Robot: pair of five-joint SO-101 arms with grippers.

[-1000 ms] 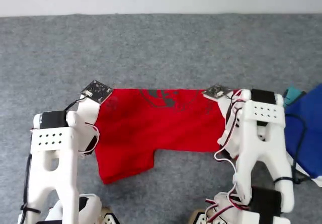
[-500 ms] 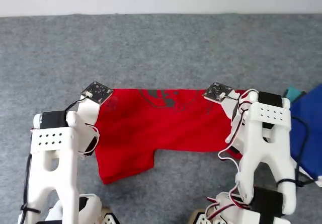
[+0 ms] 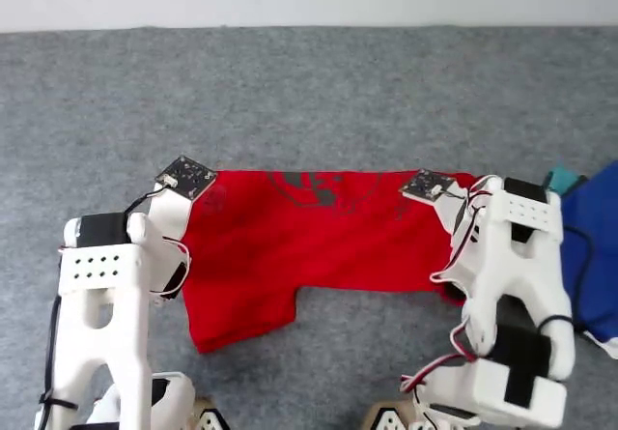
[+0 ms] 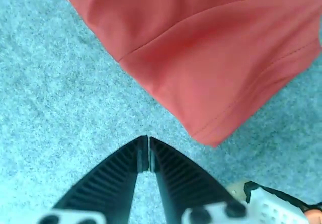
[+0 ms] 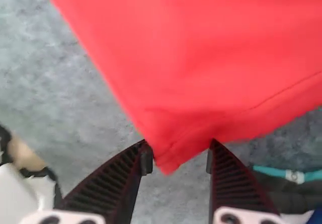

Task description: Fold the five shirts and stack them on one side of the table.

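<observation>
Shirt (image 3: 319, 232) is lying flat on the table (image 3: 309, 92), between the arms. Right gripper (image 5: 179, 151) is apparently straddling its corner (image 5: 166, 162), jaws wide. Left gripper (image 4: 149, 156) is hovering pinched empty beside the sleeve (image 4: 226, 98), so lifting one-sided would be risking a skewed fold.

Both arms are built of white plastic shells with rounded, forked links. The left arm (image 3: 101, 295) carries a flat bracket (image 3: 95, 268) dotted with two rows of small holes, with a black servo block (image 3: 97, 229) beside it. The right arm (image 3: 507, 266) shows the same hole pattern and a black servo (image 3: 521, 353) near its base. Thin red, white and black cables (image 3: 452, 248) loop along the right arm. A small dark circuit board (image 3: 185, 176) tips each wrist. The left end effector (image 4: 149, 153) and right end effector (image 5: 177, 156) have black fingers (image 4: 110, 178), ribbed on their inner faces and set in white bases with what look like dark screw heads.
</observation>
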